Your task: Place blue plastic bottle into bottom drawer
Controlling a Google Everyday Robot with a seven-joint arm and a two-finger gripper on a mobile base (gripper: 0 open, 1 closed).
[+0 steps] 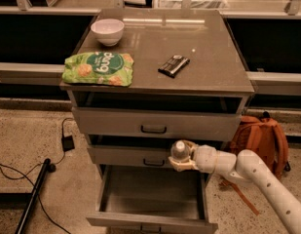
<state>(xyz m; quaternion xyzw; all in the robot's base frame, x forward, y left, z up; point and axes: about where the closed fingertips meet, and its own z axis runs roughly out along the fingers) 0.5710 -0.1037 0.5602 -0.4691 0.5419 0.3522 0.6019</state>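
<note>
The blue plastic bottle (179, 151) shows as a small clear bottle with its cap end toward the camera. My gripper (181, 156) is shut on it and holds it in front of the middle drawer, above the right side of the bottom drawer (152, 195). The bottom drawer is pulled out, plain grey inside, with nothing in it. My white arm (257, 179) reaches in from the lower right.
On the cabinet top (213, 57) lie a white bowl (107, 31), a green snack bag (98, 68) and a dark bar (173, 65). The top drawer (155, 126) and middle drawer (135, 156) are slightly open. An orange backpack (259, 140) stands right; cables (23, 169) lie left.
</note>
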